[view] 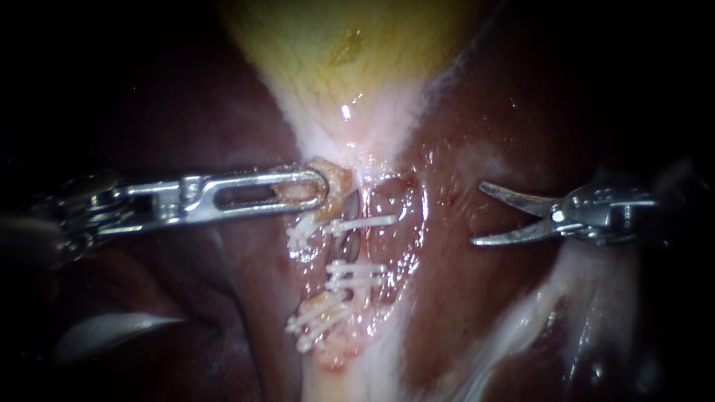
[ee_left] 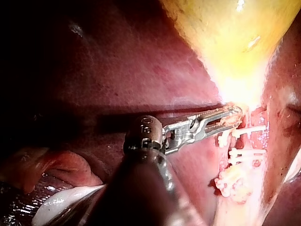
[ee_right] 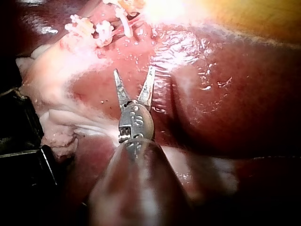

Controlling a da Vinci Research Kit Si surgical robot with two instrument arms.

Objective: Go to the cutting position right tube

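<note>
Endoscope view: the right instrument (view: 477,214) enters from the right with its two curved blades spread wide and nothing between them, poised over bare liver (view: 447,313). The right tube (view: 354,249) is judged to be the strand that carries the upper and middle clips (view: 357,272). It lies to the left of the blades, well apart from them, across a strip of liver surface. Its long axis runs from the neck of the gallbladder (view: 335,45) down the view, roughly crosswise to the line of the blades, so the open blades face it broadside.

The left instrument (view: 320,190) is the nearer one. Its jaws are closed on a tan nub of tissue (view: 337,181) just above the top clip.

The bare stretch of tube between the clips is short and pale pink. Whether one strand or two lies under the clips is hard to make out. In the right wrist view the clips (ee_right: 94,28) lie ahead of the blades (ee_right: 134,69) and off to one side, partly cut off at the edge.
</note>
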